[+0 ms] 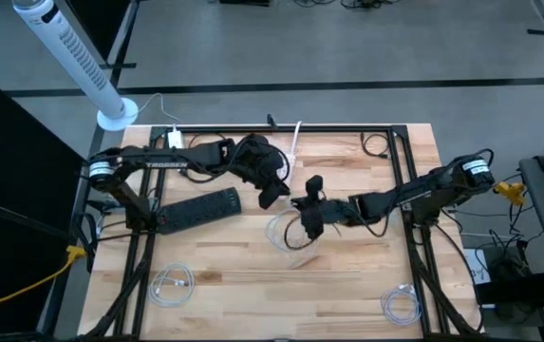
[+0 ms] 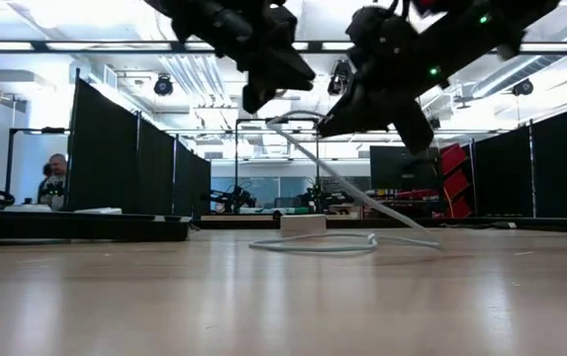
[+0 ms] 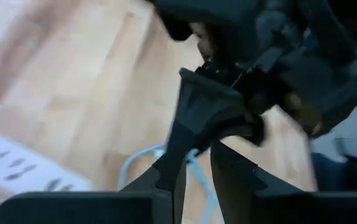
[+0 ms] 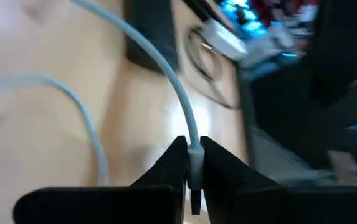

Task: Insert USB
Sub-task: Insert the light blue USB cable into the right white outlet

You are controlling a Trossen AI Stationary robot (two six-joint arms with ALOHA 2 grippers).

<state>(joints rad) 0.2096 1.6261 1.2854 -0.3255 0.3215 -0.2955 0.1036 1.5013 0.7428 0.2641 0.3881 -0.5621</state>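
White cable is the thing in hand: the right gripper (image 4: pixel 194 163) has its jaws clamped on the plug end of the thin white USB cable (image 4: pixel 166 68), whose cord runs away over the pale wooden tabletop (image 1: pixel 347 294) and loops loosely beneath both arms near the table's middle. In the high view that gripper (image 1: pixel 311 220) sits above the loop, raised off the wood as the low view shows. The left gripper (image 1: pixel 273 193) hangs just beside it, toward the long black power strip (image 1: pixel 200 209) lying on the left side of the table; its jaws are nearly together with nothing visibly between them (image 3: pixel 194 165). The step looks like carrying the plug to a socket, with insertion not yet begun. I judge the next move needs the plug turned to face a port and lined up squarely before pushing; which port is meant, on the strip or the small white charger block (image 1: pixel 175 139) at the back edge, I cannot tell.
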